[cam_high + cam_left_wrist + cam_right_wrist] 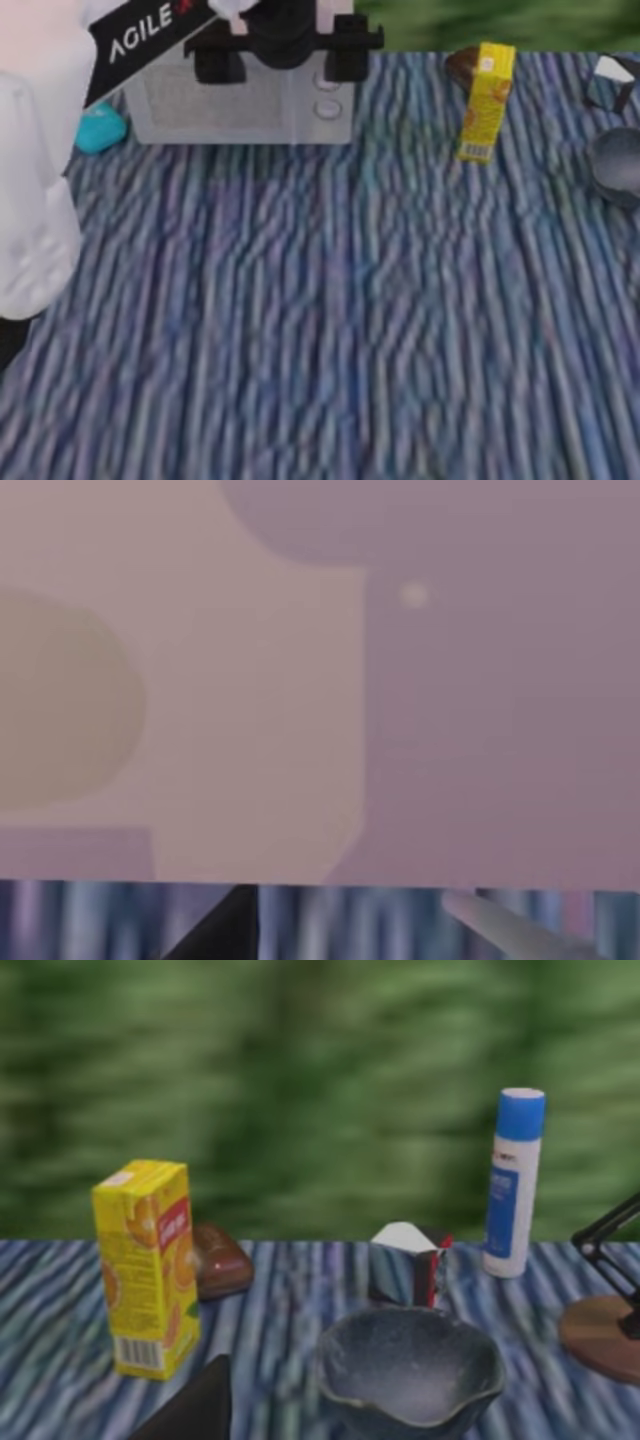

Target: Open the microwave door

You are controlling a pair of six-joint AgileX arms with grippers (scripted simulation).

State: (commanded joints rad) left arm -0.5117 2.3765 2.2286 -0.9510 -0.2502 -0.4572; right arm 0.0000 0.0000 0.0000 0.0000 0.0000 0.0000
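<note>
Microwave (240, 95) sits at the table's far left edge in the top view, microwave door (215, 100) apparently still flush and closed beside the two-knob panel (328, 95); the left gripper (283, 45) hangs over the top front edge, fingers spread wide — holding nothing that I can see. The left wrist view is filled by a pale surface close up, so contact can't be confirmed; the right arm is parked off the right side and its finger state isn't visible. Risk — the fingers may catch the knob panel rather than the door edge and slip off, or shove the oven toward the teal block (100, 128) instead of swinging the door.
</note>
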